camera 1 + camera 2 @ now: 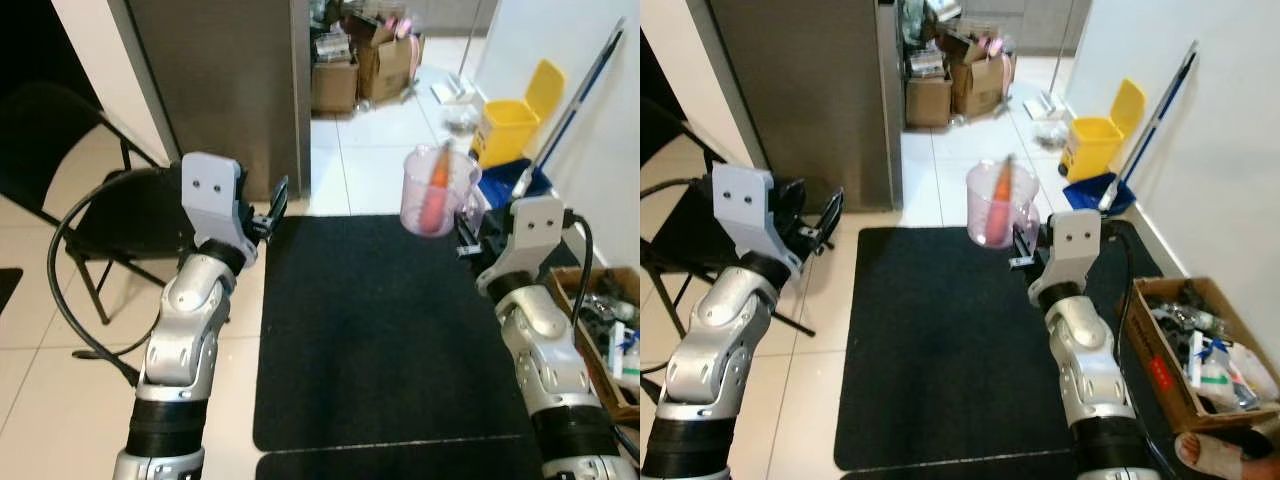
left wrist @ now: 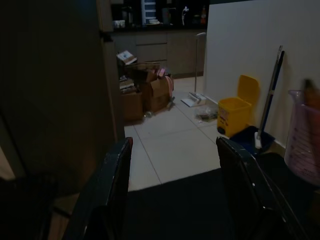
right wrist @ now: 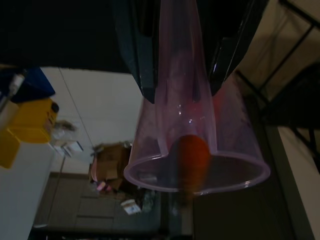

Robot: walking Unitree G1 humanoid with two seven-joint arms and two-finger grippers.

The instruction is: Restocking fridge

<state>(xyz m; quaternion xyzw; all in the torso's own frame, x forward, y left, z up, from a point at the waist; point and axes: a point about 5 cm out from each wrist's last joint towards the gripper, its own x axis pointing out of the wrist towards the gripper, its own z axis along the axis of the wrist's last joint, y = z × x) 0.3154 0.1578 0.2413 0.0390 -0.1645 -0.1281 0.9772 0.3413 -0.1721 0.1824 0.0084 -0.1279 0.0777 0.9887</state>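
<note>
Over a black floor mat [image 1: 390,330], the right gripper [image 3: 180,75] holds a clear pink measuring jug [image 1: 437,190] up in the air, w/ an orange carrot [image 1: 436,185] standing inside it, tip poking above the rim. Right wrist view: the fingers [image 3: 131,50] are closed on the jug's handle strip, one on each side, jug mouth pointing away from the cam. Carrot shows as an orange blob at the rim.

Left gripper [image 2: 172,190] is raised at about the same height, off the mat's left edge, near the lower corner of the dark grey fridge [image 1: 225,80]. Its fingers [image 2: 112,185] are spread wide apart, nothing between them. Fridge door looks shut.

Left of the left arm: a black folding chair [image 1: 70,190] on pale tile floor [image 1: 370,160].

Behind the mat, past the fridge: cardboard boxes [image 1: 370,65] w/ misc stuff piled in them. To the right, by the white wall: a yellow bin, a blue dustpan [image 1: 510,180] just in front of it, a long blue-handled tool [image 1: 580,100] leaning on the wall.

Far right beside the right arm, an open cardboard box [image 1: 1200,350] of bottles & packs sits on the floor.
</note>
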